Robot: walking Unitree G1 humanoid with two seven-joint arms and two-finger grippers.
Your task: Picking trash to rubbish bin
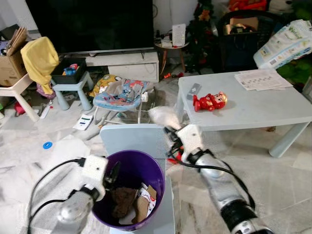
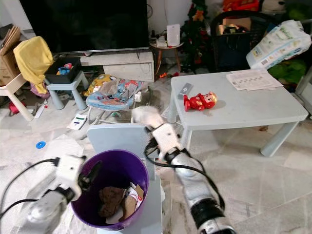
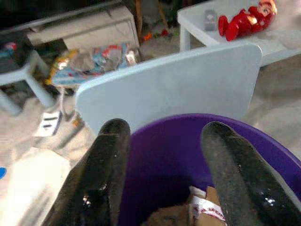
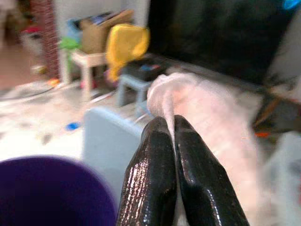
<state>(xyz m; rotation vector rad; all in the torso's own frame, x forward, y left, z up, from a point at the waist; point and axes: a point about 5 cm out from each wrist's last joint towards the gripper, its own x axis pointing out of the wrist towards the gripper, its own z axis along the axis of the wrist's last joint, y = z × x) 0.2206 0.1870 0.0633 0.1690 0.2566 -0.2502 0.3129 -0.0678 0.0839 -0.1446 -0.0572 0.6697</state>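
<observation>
Two grippers work around the purple bin (image 1: 127, 195), which stands on a pale blue chair (image 1: 131, 139). The right gripper (image 4: 170, 129) is raised beyond the bin's far rim, above the chair back, its fingers pressed together on a thin whitish plastic bag (image 4: 207, 110); the bag is blurred, so any print on it cannot be read. The left gripper (image 3: 164, 136) hangs at the bin's near left rim, fingers apart and holding nothing. Inside the bin lie brown scraps and a torn carton (image 1: 145, 200) with red marks too small to read. On the low grey table (image 1: 253, 109) to the bin's far right lie a red toy figure (image 1: 209, 101) and printed sheets (image 1: 261, 79) with illegible text; behind the table is a bulky printed pack (image 1: 285, 44), cut off at the frame's edge, lettering unclear.
</observation>
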